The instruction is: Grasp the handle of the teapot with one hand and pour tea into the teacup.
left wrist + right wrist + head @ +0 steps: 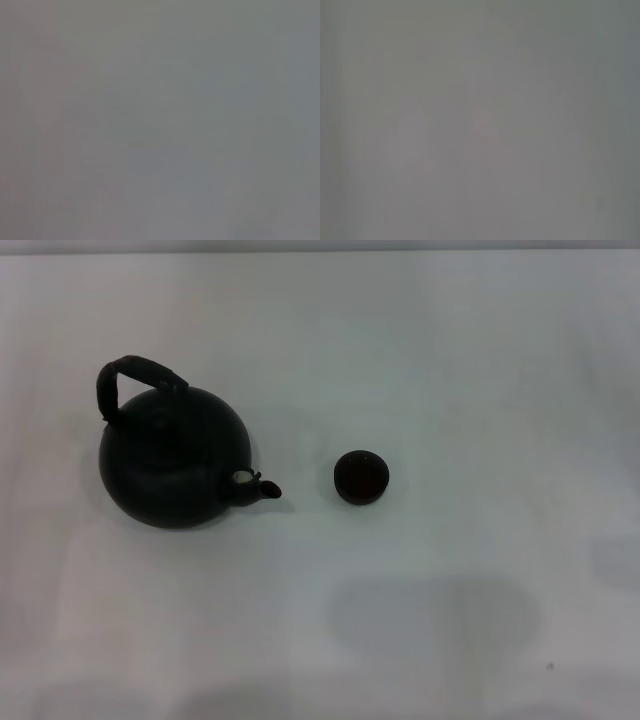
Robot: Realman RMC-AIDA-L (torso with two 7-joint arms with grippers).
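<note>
A black teapot (pixel 175 457) sits on a white table (pixel 480 360), on the robot's left side of the head view, its short spout (pixel 262 487) aimed toward the robot's right. The wrapped handle (pixel 135 380) arches up from the far left of the round body, leaning away from the spout. A small pale spot shows at the spout's base; what it is cannot be made out.

The teacup (pixel 361 477), small, dark and round, stands to the right of the spout, near it but clearly apart, with bare table between the two. Nothing touches either piece, and nothing lies between them.

Faint grey shadows fall on the table's near edge, below the cup and along the bottom corners.

Only the head view shows the tea set. Both wrist views give a flat grey blur in which no object or finger can be distinguished. Neither gripper appears in any view, so whether their jaws are spread or pressed together cannot be told.
</note>
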